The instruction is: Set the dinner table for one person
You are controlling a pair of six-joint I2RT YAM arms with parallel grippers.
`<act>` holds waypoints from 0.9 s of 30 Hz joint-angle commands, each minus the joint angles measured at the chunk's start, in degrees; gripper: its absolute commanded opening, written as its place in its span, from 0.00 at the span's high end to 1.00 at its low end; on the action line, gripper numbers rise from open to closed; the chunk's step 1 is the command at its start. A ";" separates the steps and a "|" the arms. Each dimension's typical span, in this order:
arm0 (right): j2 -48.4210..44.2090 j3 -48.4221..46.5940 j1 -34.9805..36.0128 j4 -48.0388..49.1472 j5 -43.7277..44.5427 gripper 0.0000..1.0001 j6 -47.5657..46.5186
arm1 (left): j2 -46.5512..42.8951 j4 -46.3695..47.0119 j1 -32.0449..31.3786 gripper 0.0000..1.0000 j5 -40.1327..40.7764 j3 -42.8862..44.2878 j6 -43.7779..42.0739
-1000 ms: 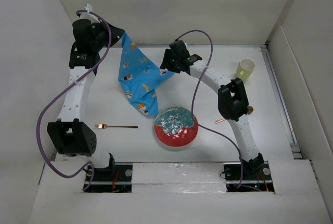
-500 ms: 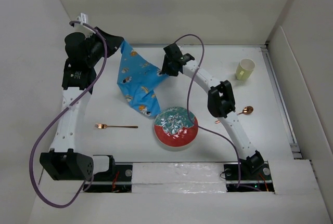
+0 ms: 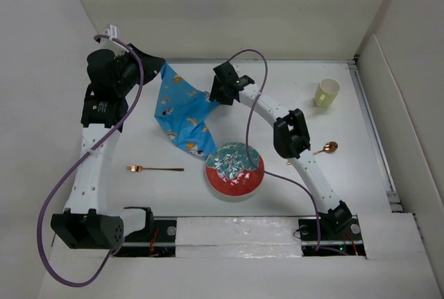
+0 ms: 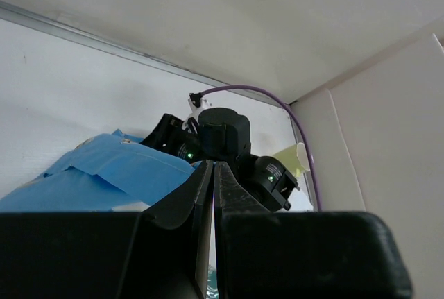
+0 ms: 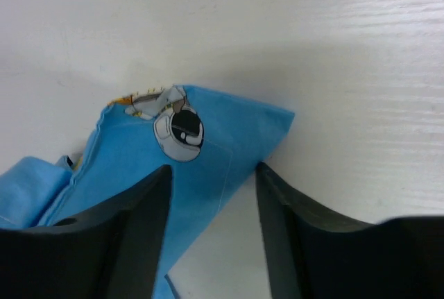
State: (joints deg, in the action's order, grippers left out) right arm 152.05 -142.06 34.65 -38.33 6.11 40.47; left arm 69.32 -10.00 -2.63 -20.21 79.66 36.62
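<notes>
Okay, so your left gripper (image 4: 212, 188) is sitting up at the far left of the dinner table (image 3: 361, 174), and its fingers are squeezed almost completely together, with just a hairline slit between them. It's pinching the top corner of the blue cartoon-print cloth (image 3: 182, 108), and that corner is looking lifted off the surface in the overhead view. Your right gripper (image 5: 211, 174) is doing the opposite: its fingers (image 5: 132, 236) are spread wide and straddling the cloth's right-hand corner, the one with the little cartoon figure on it, without clamping down on anything. That corner is lying flat on the white tabletop between the two fingers. The rest of the cloth is hanging in a bunched, folded triangle between the two grippers, with its lower tip ending just beside the rim of the red-and-teal bowl (image 3: 234, 171). The table itself is stretching out from your arm bases to the back wall, carrying everything: a copper fork (image 3: 155, 168) lying left of the bowl, a copper spoon (image 3: 327, 148) partly tucked behind your right arm, and a pale yellow-green cup (image 3: 327, 91) standing upright well off to the far right.
</notes>
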 commanded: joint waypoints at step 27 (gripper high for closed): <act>-56.30 33.57 4.81 10.38 12.17 1.00 -22.53 | -0.06 -5.38 2.63 1.00 16.77 14.47 -11.66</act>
State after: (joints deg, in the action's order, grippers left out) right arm 105.45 -112.79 39.62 -29.50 14.66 23.81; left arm 69.49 -18.24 -0.47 -6.90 90.85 26.94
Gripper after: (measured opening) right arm 0.009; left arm 0.006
